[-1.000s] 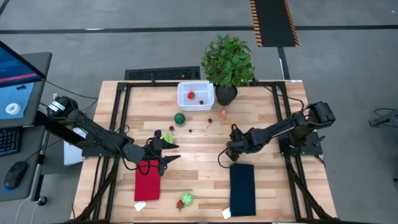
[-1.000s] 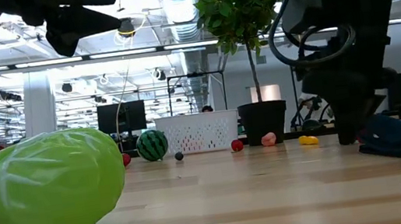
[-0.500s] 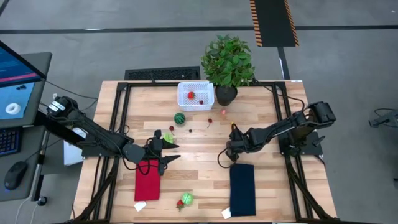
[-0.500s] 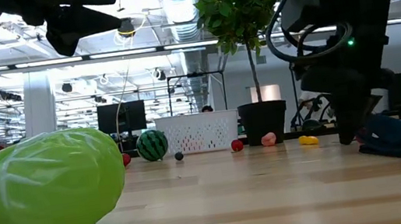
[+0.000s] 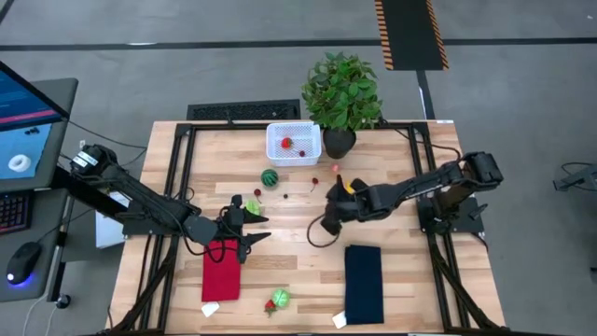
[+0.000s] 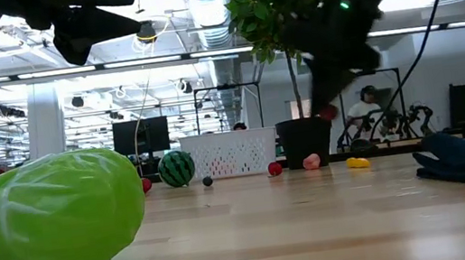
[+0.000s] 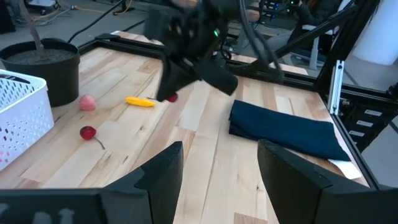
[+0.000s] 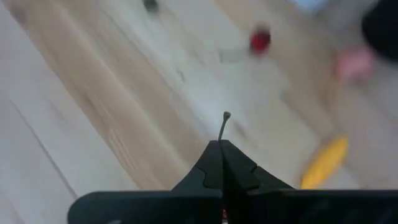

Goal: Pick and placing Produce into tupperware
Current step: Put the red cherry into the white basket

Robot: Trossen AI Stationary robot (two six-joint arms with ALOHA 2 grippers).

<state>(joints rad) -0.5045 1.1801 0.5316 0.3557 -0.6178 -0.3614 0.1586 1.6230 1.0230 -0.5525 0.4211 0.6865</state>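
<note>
The white mesh basket (image 5: pixel 293 143) stands at the table's far middle with red pieces inside. A watermelon ball (image 5: pixel 270 176), a cherry (image 5: pixel 314 181), a pink piece (image 5: pixel 336 169) and a yellow piece (image 7: pixel 140 102) lie on the table near it. A green cabbage (image 5: pixel 253 205) lies by my left gripper (image 5: pixel 252 227), which is open and empty over the red cloth. My right gripper (image 5: pixel 328 222) is near the table's middle, raised, and shut on a small red fruit (image 6: pixel 329 114). My right gripper pinches the small red fruit (image 7: pixel 171 98) between its two fingertips. The fingers slant down from the table's right. A thin stem (image 8: pixel 224 124) sticks out past the shut fingertips. The fruit is lifted clear of the table.
A leafy potted plant (image 5: pixel 341 98) stands right of the basket. A red cloth (image 5: pixel 222 271) and a dark blue cloth (image 5: pixel 363 283) lie near the front edge, with a green and red piece (image 5: pixel 278 299) between them. People show in the room behind.
My right gripper has risen from the table beside the blue cloth and gone toward the table's left and far edge, toward the basket. It has shut, and the small red fruit now hangs clear of the table.
</note>
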